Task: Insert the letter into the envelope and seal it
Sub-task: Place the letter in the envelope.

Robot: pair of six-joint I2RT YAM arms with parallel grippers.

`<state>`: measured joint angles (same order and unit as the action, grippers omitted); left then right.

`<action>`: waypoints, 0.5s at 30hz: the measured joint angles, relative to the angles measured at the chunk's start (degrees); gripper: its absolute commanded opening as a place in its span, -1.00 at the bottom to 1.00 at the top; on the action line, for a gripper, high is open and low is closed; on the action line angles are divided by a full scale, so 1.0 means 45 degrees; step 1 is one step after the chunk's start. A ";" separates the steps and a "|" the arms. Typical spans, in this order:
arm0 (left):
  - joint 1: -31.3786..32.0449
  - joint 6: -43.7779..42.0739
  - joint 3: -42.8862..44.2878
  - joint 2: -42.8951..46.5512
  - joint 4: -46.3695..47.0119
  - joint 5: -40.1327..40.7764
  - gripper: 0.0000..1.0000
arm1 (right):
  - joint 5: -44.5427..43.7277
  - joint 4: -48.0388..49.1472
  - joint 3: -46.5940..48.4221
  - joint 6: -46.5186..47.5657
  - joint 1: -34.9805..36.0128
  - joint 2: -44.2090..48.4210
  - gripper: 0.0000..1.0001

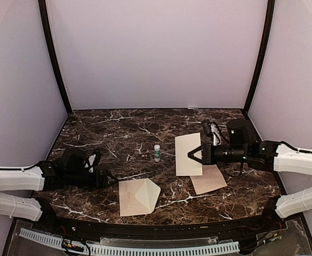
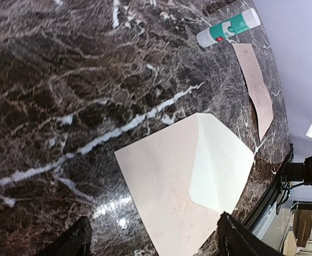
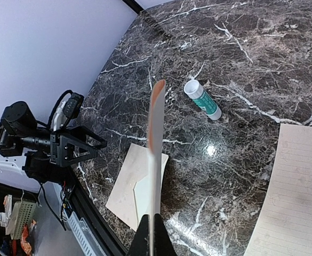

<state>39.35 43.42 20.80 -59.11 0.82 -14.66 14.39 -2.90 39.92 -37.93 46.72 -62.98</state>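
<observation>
The left gripper [image 1: 106, 176] moves low above the table [image 1: 92, 133], just left of the envelope [image 1: 129, 198]. Its fingers [image 2: 80, 239] are spread wide, with nothing held and nothing touched. The envelope lies flat near the front edge, its pointed flap [image 1: 149, 193] turned out to the right, and nothing pins it down. That is the main risk: on this glossy marble a push from incoming paper would likely slide the envelope away rather than enter it.

A glue stick [image 1: 157, 153] stands just behind, close enough to be knocked over by a sweeping sheet.

Further right, the right gripper [image 1: 192, 154] is pinched tight on one edge of a cream sheet [image 1: 185, 143], taken to be the letter, and holds it clear of the table. Held by one edge only, the thin sheet could sag or buckle at the mouth. It also looks large for the pocket, so it may jam.

A lined tan sheet [image 1: 210, 180] lies flat below the gripper.
</observation>
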 measured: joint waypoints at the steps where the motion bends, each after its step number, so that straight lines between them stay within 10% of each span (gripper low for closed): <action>1: 0.0000 0.0194 -0.0194 0.0000 0.0019 -0.0117 0.58 | 0.0068 0.0058 -0.0024 -0.0049 0.0015 -0.0136 -1.00; 15: 0.0000 0.1015 -0.0588 -0.0670 0.0967 -0.1190 0.48 | 0.2050 0.0971 -0.0180 -0.0262 0.0019 -0.2686 -1.00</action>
<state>39.35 47.99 18.15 -62.13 5.17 -20.01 23.62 1.48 39.11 -39.11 46.81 -75.07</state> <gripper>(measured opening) 0.754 0.003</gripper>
